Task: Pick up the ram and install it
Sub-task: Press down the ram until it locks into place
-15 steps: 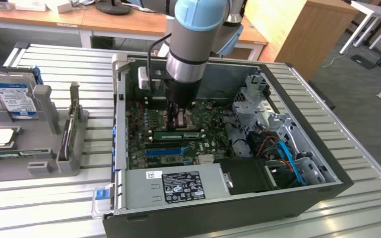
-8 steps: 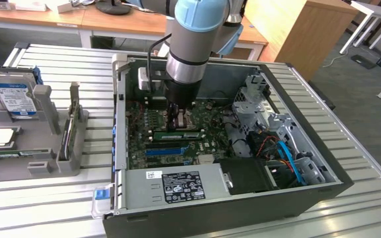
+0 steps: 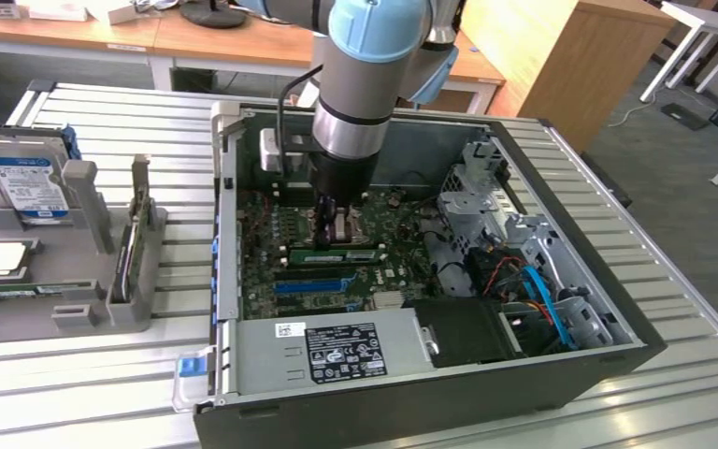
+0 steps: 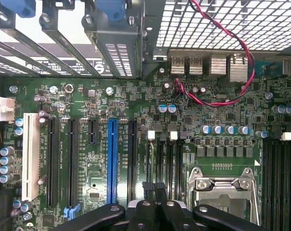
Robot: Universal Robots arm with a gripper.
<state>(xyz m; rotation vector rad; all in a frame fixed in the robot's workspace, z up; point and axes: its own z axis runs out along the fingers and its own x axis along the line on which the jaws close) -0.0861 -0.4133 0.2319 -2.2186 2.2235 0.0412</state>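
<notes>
Observing: my arm (image 3: 366,84) reaches down into the open computer case (image 3: 583,369), which lies on its side on the slatted counter (image 3: 72,393).
Claw: its fingers are pressed together, with nothing between them that I can see; in the exterior view the claw (image 3: 330,229) sits low over the motherboard (image 3: 391,234), and in the wrist view the joined fingertips of the claw (image 4: 155,186) point at the board.
Ram: a green ram (image 3: 332,254) stick with a white label stands on edge in a slot on the board in the exterior view, just below the claw tips; I cannot tell whether they touch it.
Board detail, wrist view: blue slot (image 4: 111,161), white slot (image 4: 31,156), metal socket frame (image 4: 225,190), red and black wires (image 4: 241,57).
Counter, exterior view's left: grey holder (image 3: 53,271) carrying a hard drive (image 3: 22,187) with a blue-and-white label.
Case, near edge: power supply (image 3: 334,351) with a black label.
</notes>
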